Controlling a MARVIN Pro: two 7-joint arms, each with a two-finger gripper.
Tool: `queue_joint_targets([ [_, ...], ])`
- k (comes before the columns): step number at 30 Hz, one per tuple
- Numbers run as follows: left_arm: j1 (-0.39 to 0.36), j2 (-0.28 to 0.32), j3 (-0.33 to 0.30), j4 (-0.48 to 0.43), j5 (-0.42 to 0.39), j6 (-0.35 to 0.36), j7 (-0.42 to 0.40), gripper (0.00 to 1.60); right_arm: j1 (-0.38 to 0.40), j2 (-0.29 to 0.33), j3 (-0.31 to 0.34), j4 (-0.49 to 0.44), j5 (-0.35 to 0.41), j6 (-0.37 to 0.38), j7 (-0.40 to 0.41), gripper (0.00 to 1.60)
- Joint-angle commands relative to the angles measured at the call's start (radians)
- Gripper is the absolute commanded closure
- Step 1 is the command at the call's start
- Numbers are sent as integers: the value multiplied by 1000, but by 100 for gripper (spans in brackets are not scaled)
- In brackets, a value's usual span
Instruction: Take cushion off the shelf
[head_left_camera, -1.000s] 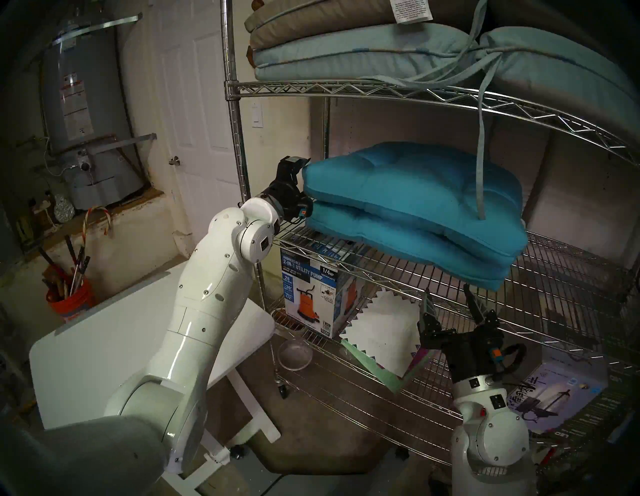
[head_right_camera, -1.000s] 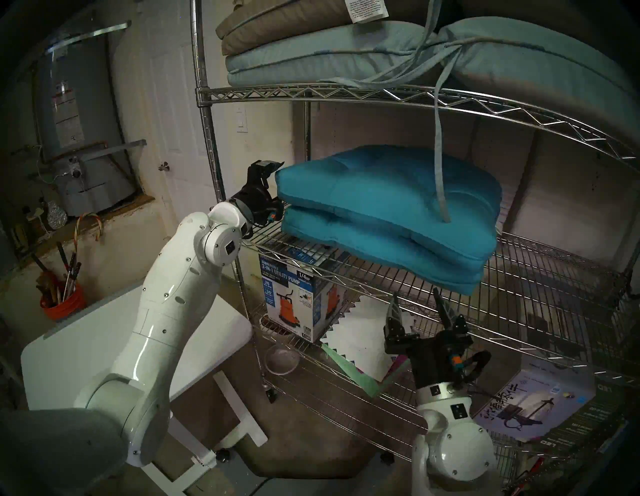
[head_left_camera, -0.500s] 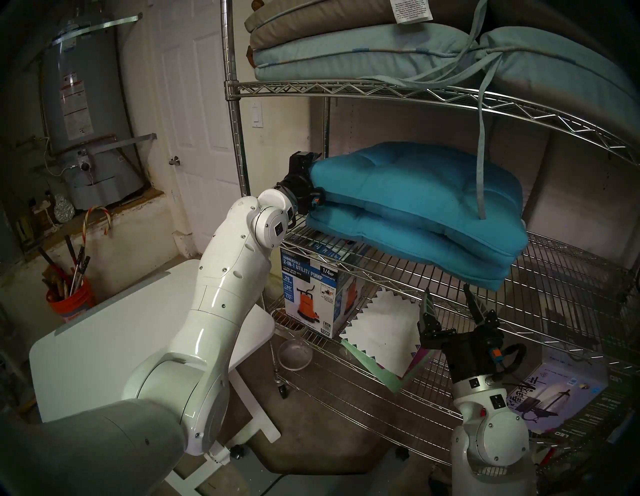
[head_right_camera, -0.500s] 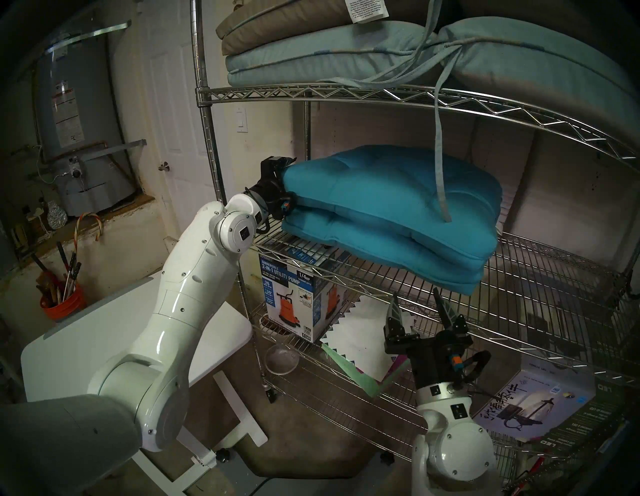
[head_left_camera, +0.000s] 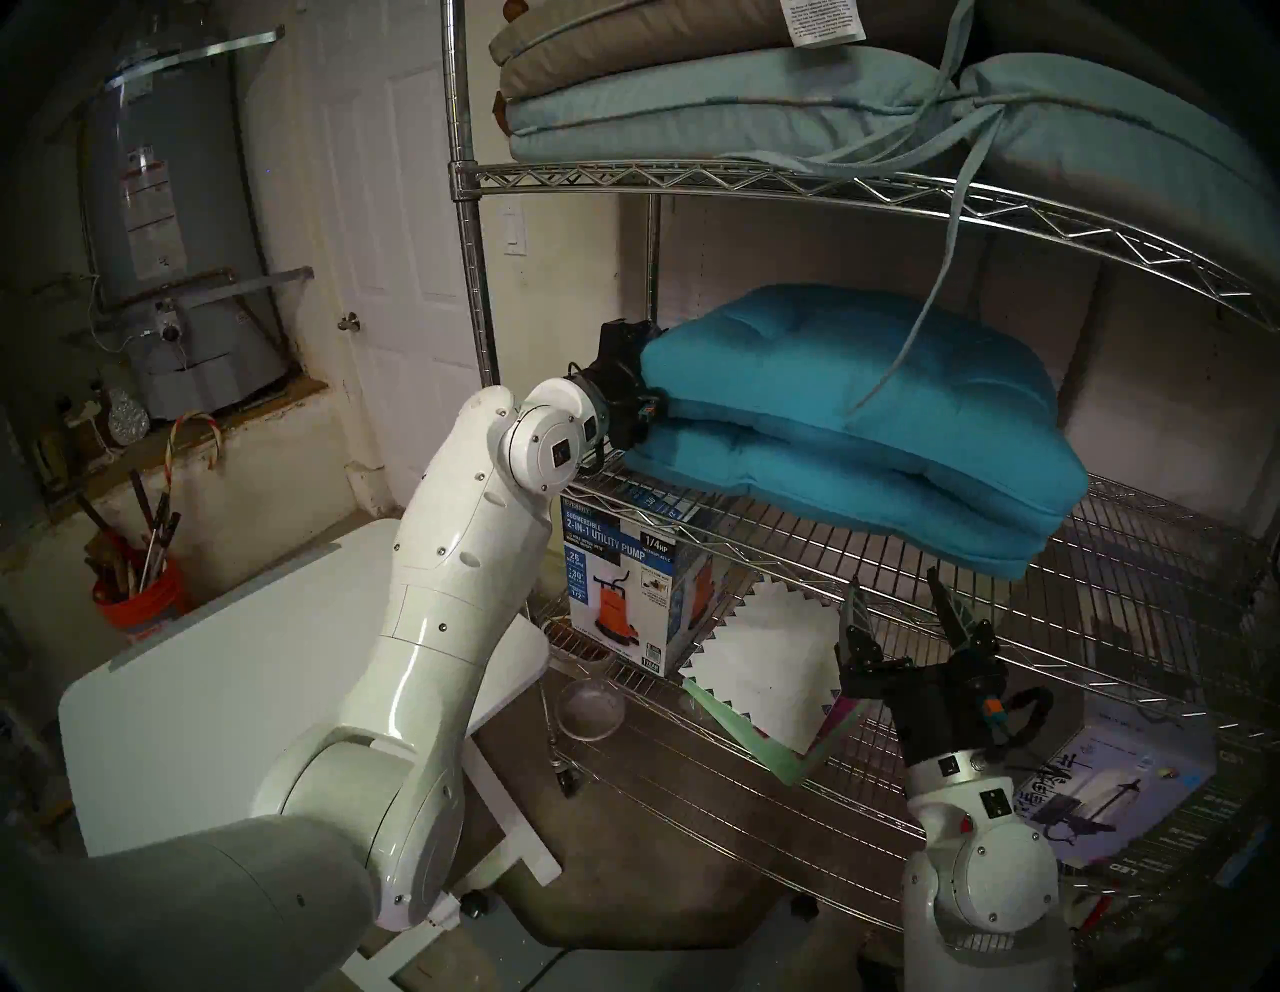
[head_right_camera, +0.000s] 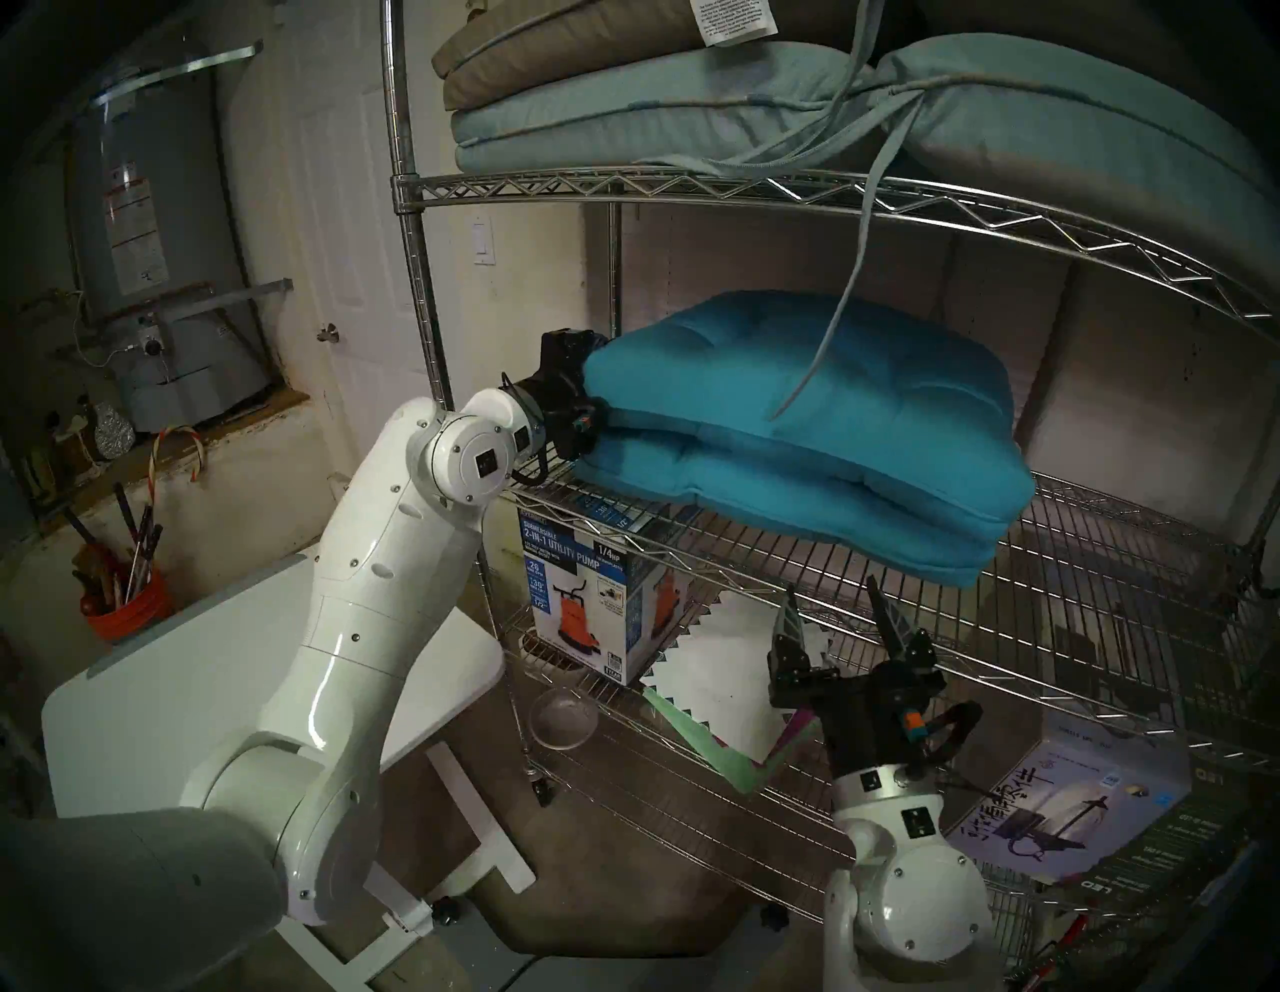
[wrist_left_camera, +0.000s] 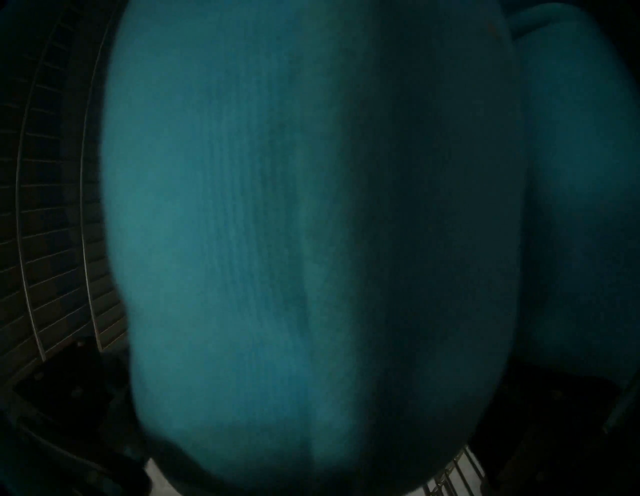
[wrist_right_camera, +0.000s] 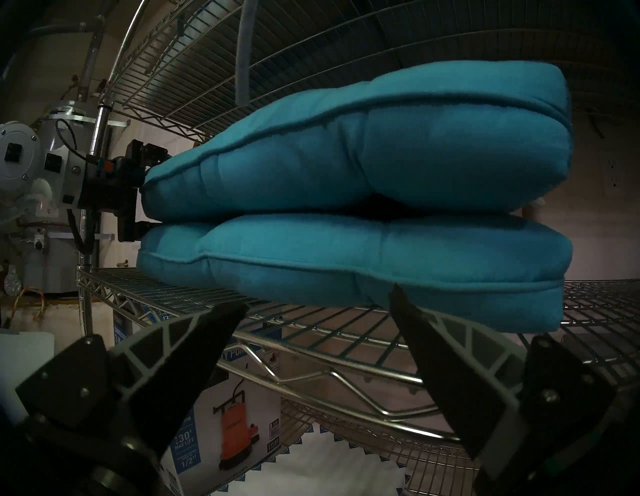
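Observation:
Two teal cushions lie stacked on the middle tier of the chrome wire shelf (head_left_camera: 471, 277). The upper cushion (head_left_camera: 866, 374) (head_right_camera: 831, 388) (wrist_right_camera: 381, 149) fills the left wrist view (wrist_left_camera: 311, 242). It rests on the lower cushion (head_left_camera: 831, 499) (wrist_right_camera: 346, 273). My left gripper (head_left_camera: 644, 377) (head_right_camera: 589, 388) (wrist_right_camera: 145, 188) is open, pressed against the upper cushion's left end, with one finger above that end and one in the seam between the cushions. My right gripper (head_left_camera: 893, 589) (head_right_camera: 831, 596) (wrist_right_camera: 318, 301) stands open and empty, just below the tier's front edge, in front of the lower cushion.
Pale blue and tan cushions sit on the tier above; their tie strap (head_left_camera: 935, 291) hangs onto the teal stack. A pump box (head_left_camera: 623, 589), a glass bowl (head_left_camera: 592, 706) and another box (head_left_camera: 1122, 783) occupy lower tiers. A white table (head_left_camera: 208, 693), orange bucket (head_left_camera: 138, 596) and water heater (head_left_camera: 166, 228) stand left.
My left gripper has pushed rightward onto the upper cushion's end, and both cushions have slid right on the tier. The hanging strap now slants. The right arm has not moved.

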Motion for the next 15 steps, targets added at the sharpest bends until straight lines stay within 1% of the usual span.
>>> queue_joint_targets([
  [1, 24, -23, 10, -48, -19, 13, -41, 0, 0, -2, -1, 0, 1, 5, -1, 0],
  [9, 25, -22, 11, -52, -21, 20, -47, 0, 0, 5, 6, 0, 3, 3, 3, 0],
  [11, 25, -21, 12, -52, -22, 20, -48, 0, 0, 12, 20, -10, -21, 2, -4, 0],
  [13, 25, -21, 12, -53, -22, 21, -48, 0, 2, 20, 37, -19, -27, 4, -5, 0],
  [15, 25, -21, 12, -53, -22, 22, -48, 0, 1, 37, 54, -27, -60, 0, -4, 0],
])
